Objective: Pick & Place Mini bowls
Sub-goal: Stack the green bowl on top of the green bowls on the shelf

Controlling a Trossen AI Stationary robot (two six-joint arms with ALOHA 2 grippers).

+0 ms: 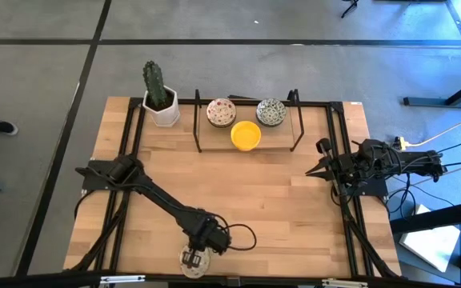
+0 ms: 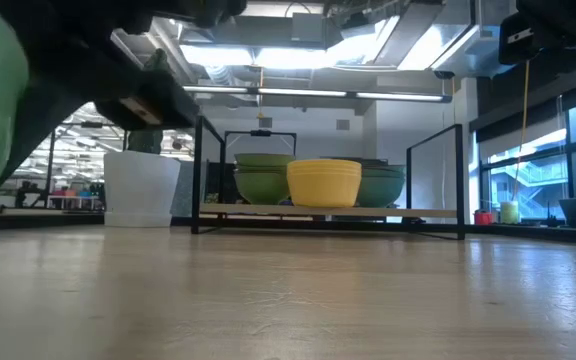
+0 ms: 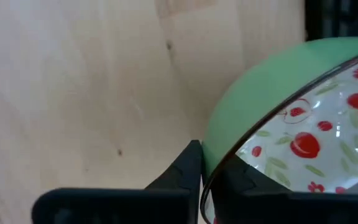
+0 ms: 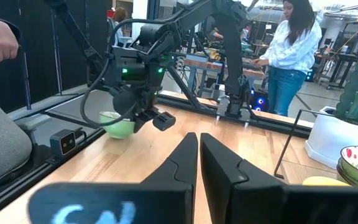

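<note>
So on my end, the left gripper (image 1: 192, 258) is down at the near edge of the counter (image 1: 278, 200), pinching the rim of a mini bowl (image 3: 303, 124). In the left wrist view one finger (image 3: 182, 171) sits against the green outside wall and the other is inside, on the white lining with red speckles. That bowl rests on the wood, just by the front edge.

The right gripper (image 1: 320, 166) is off at the right side of the counter, well apart from everything, with its fingers pressed together and nothing between them.

Farther back there's a low black wire rack (image 1: 246, 120) with three stacks of bowls: the yellow stack (image 1: 246, 135) at the front, the red-patterned stack (image 1: 221, 113) and the grey-green patterned stack (image 1: 270, 112) side by side behind it.

Left of the rack stands a cactus (image 1: 155, 84) in a white pot (image 1: 163, 112), at the far left corner.

Past the counter, the right wrist view catches a person (image 4: 291, 50) standing at another bench.
</note>
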